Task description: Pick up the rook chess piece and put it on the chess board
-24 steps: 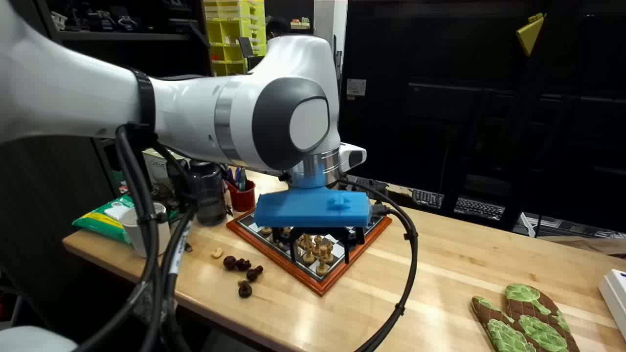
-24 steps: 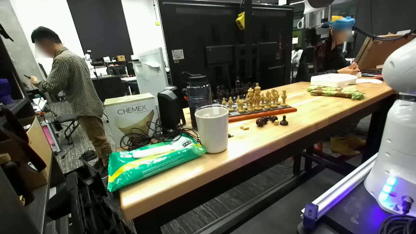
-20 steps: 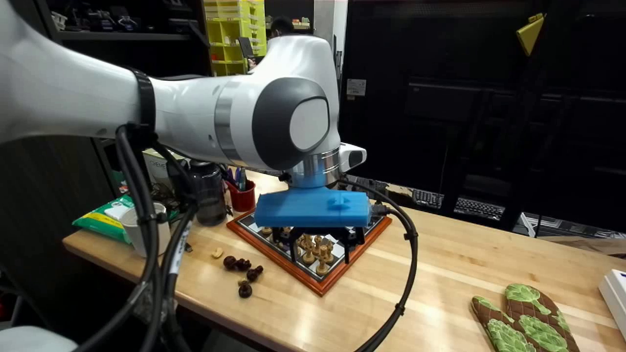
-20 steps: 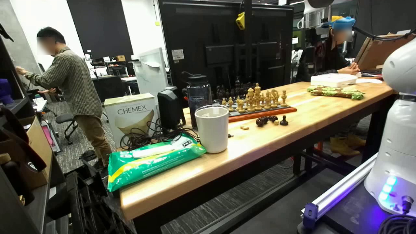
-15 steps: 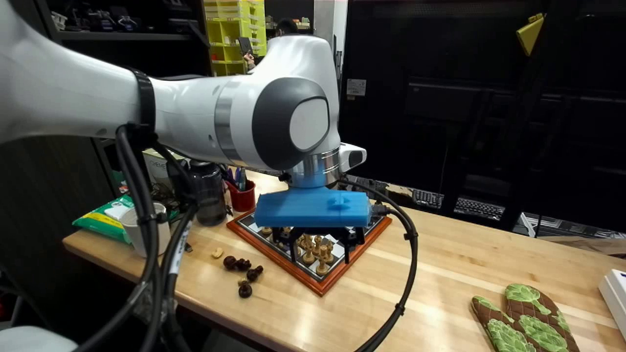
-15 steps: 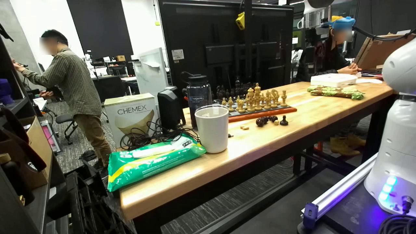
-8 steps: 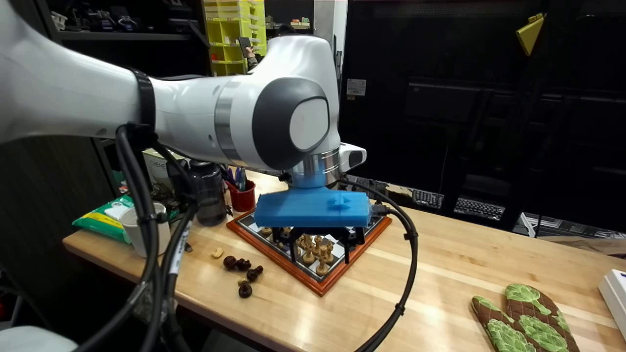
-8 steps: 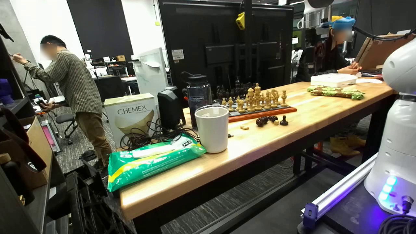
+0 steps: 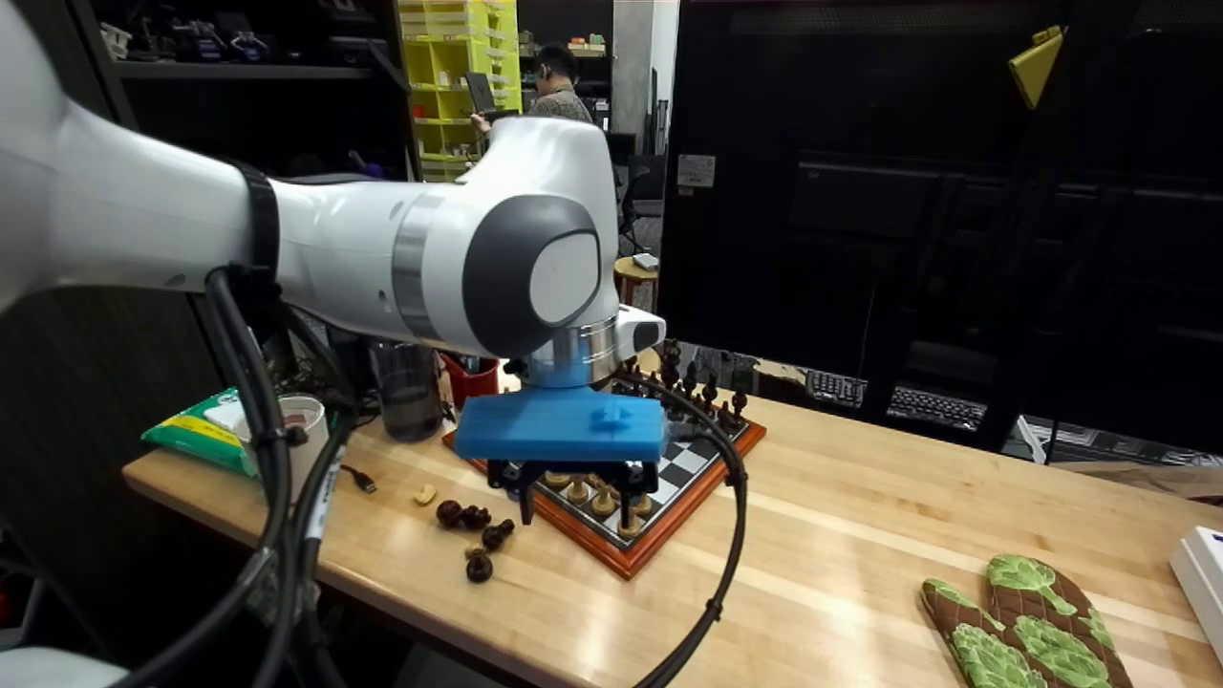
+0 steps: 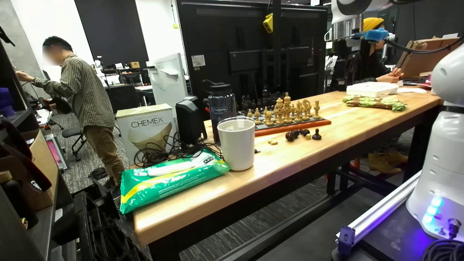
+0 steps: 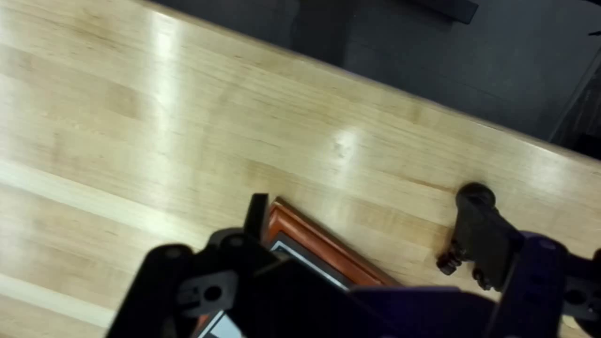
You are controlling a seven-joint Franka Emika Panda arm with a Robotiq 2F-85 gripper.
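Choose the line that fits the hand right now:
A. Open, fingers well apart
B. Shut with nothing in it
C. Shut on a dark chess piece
A: in an exterior view the hand stands open, with pale chess pieces on the chess board showing through its gap, and the wrist view shows the fingers well apart too.

The square chess board (image 9: 676,475), checked black and white within a reddish-brown wooden rim, lies flat on the surface (image 9: 822,535)
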